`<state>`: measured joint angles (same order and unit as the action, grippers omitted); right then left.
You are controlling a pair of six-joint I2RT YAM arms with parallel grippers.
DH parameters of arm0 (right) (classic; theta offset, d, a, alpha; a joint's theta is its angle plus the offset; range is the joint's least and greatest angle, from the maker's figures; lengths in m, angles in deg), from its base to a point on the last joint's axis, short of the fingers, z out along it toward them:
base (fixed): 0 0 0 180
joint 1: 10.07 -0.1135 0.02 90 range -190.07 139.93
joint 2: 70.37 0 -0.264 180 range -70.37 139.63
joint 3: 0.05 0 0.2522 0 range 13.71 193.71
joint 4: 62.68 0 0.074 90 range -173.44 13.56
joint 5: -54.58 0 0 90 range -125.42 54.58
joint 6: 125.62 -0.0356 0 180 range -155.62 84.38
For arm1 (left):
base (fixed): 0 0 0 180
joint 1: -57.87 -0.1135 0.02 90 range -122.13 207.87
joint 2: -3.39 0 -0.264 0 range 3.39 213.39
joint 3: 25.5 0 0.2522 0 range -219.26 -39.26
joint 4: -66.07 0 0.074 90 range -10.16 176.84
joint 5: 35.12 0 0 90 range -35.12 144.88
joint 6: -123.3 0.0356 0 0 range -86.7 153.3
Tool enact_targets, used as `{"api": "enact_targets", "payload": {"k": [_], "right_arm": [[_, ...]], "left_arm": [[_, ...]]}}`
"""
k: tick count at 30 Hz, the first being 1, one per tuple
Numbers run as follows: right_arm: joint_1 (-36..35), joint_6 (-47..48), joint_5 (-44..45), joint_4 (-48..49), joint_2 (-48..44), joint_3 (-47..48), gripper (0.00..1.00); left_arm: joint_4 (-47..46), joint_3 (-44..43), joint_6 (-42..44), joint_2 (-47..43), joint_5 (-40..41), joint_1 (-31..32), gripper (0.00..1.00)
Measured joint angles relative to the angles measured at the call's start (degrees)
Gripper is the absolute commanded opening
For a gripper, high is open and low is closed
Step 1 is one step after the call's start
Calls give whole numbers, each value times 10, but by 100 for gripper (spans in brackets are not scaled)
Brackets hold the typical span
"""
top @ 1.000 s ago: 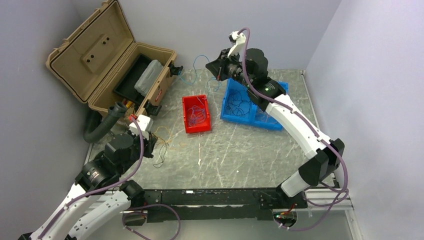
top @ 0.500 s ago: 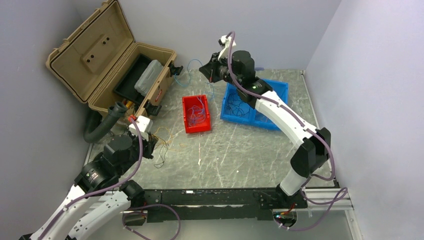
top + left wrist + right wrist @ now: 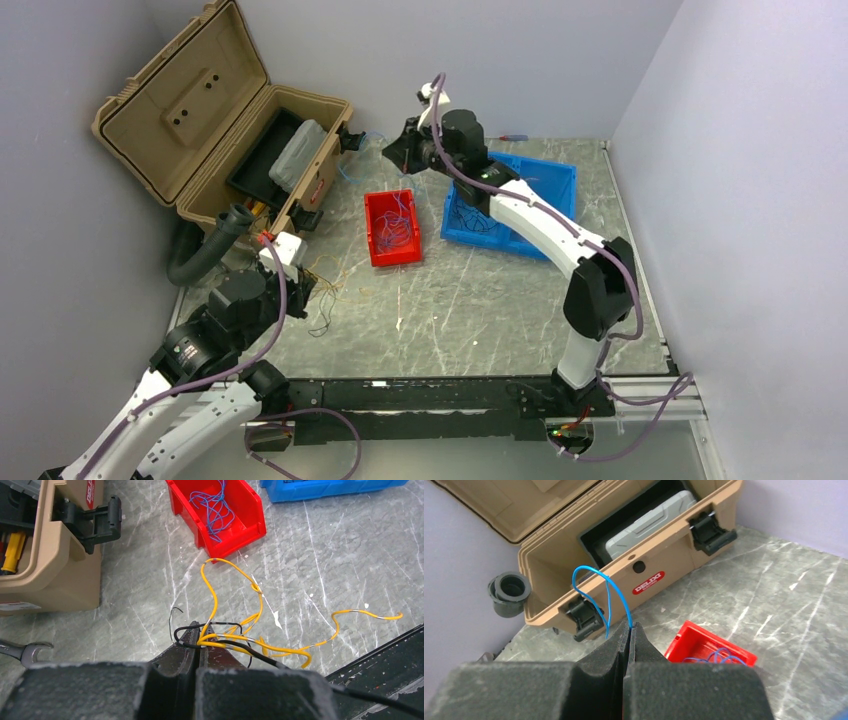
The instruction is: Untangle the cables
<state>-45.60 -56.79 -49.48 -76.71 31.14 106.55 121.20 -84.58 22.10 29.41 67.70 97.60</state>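
Left gripper [image 3: 200,645] pinched shut on yellow cable [image 3: 261,602], black cable [image 3: 220,624] tangled with it at the tips, both sprawling ahead on table [image 3: 350,555]; right gripper [image 3: 630,630] clamped on blue cable [image 3: 589,569] looping up-left off its tips, red bin [image 3: 704,640] lower right.

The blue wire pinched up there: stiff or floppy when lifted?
Probably springy rather than limp: the blue wire holds an arched loop past the right gripper, shut on it. Likely very light, being so thin. It may slip if tugged, as only the pad tips pinch it.
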Motion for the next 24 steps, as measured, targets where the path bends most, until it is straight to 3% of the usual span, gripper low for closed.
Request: {"api": "enact_targets", "payload": {"k": [8,24], "right_arm": [[-48,-14,0,17,31,-8,0],[-19,-125,48,157,26,-223,0]], "left_arm": [[0,0,0,-2,-2,0,0],[0,1,0,-11,-2,0,0]]}}
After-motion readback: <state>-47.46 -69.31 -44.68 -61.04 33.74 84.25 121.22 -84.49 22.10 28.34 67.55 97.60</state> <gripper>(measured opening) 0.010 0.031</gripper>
